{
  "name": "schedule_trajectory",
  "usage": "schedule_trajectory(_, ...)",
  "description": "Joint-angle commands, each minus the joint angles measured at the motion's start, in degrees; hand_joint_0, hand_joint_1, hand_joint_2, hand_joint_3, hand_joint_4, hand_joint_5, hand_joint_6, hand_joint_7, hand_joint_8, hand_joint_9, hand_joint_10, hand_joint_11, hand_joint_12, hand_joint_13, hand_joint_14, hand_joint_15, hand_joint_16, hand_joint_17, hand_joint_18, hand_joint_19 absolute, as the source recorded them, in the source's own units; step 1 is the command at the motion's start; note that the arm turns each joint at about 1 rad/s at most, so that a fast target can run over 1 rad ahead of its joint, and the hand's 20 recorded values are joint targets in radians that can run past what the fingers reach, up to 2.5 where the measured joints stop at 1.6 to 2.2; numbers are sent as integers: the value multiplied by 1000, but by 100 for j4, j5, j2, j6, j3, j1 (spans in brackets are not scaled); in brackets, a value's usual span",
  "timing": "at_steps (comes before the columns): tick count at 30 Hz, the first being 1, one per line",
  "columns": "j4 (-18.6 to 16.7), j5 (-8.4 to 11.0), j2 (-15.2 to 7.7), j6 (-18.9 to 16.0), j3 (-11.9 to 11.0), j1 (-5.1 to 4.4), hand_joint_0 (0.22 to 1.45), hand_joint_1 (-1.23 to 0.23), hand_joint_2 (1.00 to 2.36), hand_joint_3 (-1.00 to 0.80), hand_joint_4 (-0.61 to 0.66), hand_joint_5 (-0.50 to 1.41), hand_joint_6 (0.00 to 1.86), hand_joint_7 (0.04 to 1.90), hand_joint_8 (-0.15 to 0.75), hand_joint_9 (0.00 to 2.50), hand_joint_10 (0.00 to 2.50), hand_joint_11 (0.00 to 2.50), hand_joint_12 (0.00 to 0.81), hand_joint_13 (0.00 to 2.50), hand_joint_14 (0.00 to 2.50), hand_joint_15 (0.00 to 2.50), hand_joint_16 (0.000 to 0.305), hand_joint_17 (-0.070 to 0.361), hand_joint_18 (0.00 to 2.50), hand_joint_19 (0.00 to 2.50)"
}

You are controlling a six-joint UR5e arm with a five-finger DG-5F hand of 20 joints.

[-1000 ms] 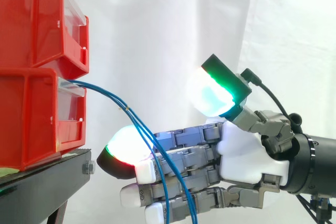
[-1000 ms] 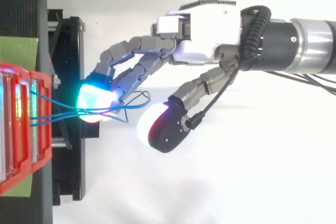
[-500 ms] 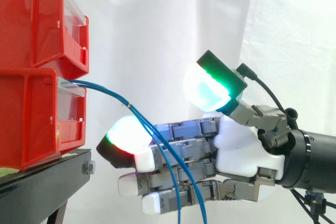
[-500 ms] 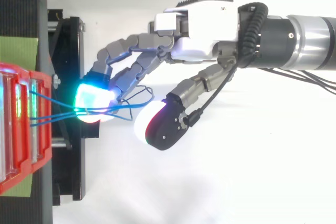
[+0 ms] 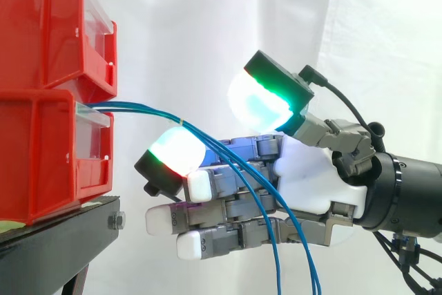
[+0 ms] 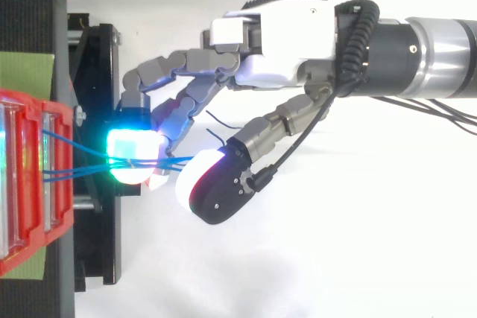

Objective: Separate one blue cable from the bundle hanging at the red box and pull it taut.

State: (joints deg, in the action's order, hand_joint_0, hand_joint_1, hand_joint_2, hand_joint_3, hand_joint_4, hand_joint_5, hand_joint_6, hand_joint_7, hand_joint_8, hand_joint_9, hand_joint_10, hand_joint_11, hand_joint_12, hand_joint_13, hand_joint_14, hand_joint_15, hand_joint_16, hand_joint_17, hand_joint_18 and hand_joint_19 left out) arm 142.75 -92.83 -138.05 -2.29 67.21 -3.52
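**Blue cables lie across the open fingers**

Closest to me, a few thin blue cables (image 5: 141, 110) hang over the long grey fingers (image 5: 228, 208) of the robot hand (image 5: 311, 184) and drop down past them. The cables are slim and bendy. They run close together like one bunch and sag in a soft curve, so none is tight.

I think the fingers are held bent toward the thumb so the cables can slide across them and spread out. The hand is not gripping anything. Its big glowing thumb pad (image 5: 259, 105) sits above the fingers, apart from the cables, maybe ready to press one down. The top fingertip pad (image 5: 178, 151), glowing green and red, is right where the cables bend.

Past the fingertips, the cables go into the lower of two stacked red plastic bins (image 5: 41, 150) on a black stand (image 5: 62, 229). Behind the fingers hangs a white cloth curtain (image 5: 207, 32).
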Motion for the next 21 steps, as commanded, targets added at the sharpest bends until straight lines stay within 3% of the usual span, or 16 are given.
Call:
schedule_trajectory(1, 78, 2, 6, 1, -76, 0, 616, -752, 1013, -341, 233, -156, 657, 1172, 362, 770, 11, 408, 277, 645, 7, 197, 33, 74, 671, 131)
schedule_trajectory(5, 324, 2, 6, -17, -164, 0, 598, -764, 1008, -409, 222, -172, 761, 1073, 367, 792, 12, 431, 282, 661, 8, 209, 34, 76, 679, 140)
schedule_trajectory(12, 333, 2, -2, -17, -164, 0, 590, -743, 1003, -462, 250, -161, 820, 1126, 380, 830, 14, 459, 288, 692, 8, 227, 34, 76, 691, 157)
schedule_trajectory(17, 394, 2, 6, -17, -164, 0, 630, -793, 1024, -146, 164, -174, 888, 1373, 388, 861, 16, 534, 296, 724, 11, 255, 34, 76, 718, 186)
schedule_trajectory(21, 456, 2, 6, -17, -164, 0, 673, -849, 1027, -113, 105, -200, 929, 1295, 388, 857, 17, 580, 305, 740, 10, 272, 35, 78, 739, 194)
